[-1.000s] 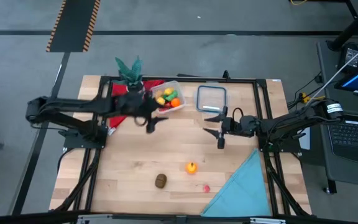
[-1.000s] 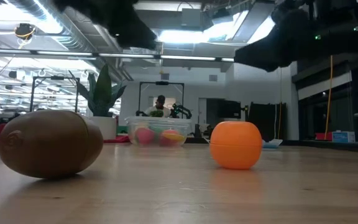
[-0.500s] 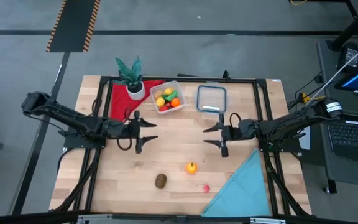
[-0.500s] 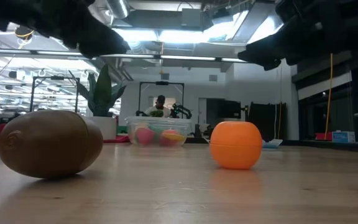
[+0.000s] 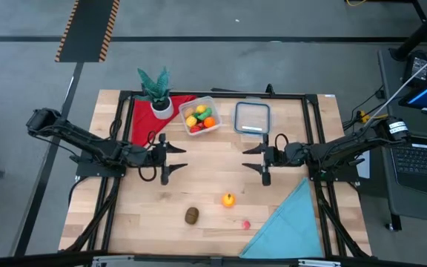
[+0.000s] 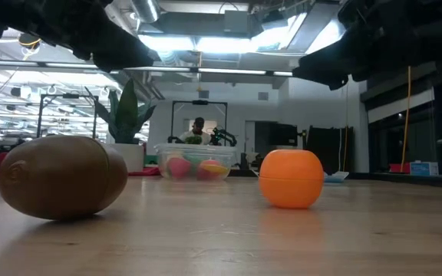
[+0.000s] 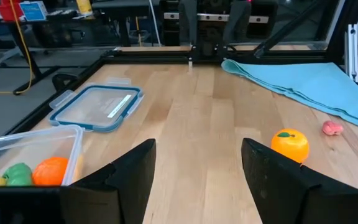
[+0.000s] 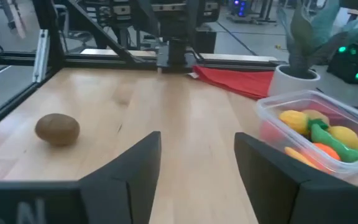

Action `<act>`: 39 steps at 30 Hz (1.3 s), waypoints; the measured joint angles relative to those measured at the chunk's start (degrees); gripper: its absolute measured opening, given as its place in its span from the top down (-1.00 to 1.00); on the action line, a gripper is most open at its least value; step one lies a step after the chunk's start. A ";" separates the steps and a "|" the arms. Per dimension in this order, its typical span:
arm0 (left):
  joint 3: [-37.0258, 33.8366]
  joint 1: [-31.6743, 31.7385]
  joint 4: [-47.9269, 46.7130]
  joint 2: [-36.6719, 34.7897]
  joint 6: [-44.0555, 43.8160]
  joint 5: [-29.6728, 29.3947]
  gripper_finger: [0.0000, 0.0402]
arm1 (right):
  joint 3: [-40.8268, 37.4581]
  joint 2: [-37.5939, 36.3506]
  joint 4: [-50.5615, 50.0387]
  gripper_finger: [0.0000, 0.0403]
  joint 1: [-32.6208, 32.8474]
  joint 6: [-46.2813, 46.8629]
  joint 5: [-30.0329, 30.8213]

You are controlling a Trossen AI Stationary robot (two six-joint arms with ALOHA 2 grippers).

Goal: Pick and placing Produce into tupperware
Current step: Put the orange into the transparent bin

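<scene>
The clear tupperware (image 5: 201, 116) stands at the table's far side with several pieces of produce inside, yellow, green, orange and red (image 8: 319, 142). Three more pieces lie loose on the wood near the front: an orange fruit (image 5: 228, 199), a brown one (image 5: 191, 215) and a small pink one (image 5: 245, 224). My left gripper (image 5: 170, 163) hovers open left of the table's middle, nearer than the tupperware, nothing between its fingers (image 7: 197, 171). My right gripper (image 5: 255, 163) hovers open right of the middle, facing the left one, also empty (image 8: 197, 168).
A clear lid with a blue-grey rim (image 5: 252, 119) lies right of the tupperware. A potted plant (image 5: 156, 90) stands on a red cloth (image 5: 141, 119) at the far left. A light blue cloth (image 5: 291, 221) covers the near right corner. Bare wood lies between the grippers.
My left gripper has drawn back from beside the tupperware toward the table's near and left edges and sunk lower, staying open and empty; it has since kept still. The produce and the tupperware have not moved.
</scene>
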 joint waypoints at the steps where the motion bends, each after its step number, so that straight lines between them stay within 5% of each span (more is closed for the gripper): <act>1: 0.00 0.02 0.00 0.00 0.00 0.00 -0.14 | 0.00 0.00 -0.06 -0.04 0.03 -0.03 -0.05; 13: 0.00 0.02 0.00 0.00 -0.02 0.00 -0.14 | 0.00 0.00 -0.33 -0.54 0.06 0.39 -0.04; 26: 0.00 0.02 -0.04 0.02 -0.39 0.00 -0.14 | -0.02 -0.74 -3.35 -0.55 1.00 5.45 -3.36; 30: 0.00 0.02 -0.14 0.04 -1.33 0.00 -0.14 | -0.07 -0.66 -4.97 -0.55 5.79 4.71 -7.53; 39: 0.00 0.02 -0.20 0.04 -2.71 0.01 -0.14 | -0.06 -0.63 -10.27 -0.55 16.29 12.79 -1.47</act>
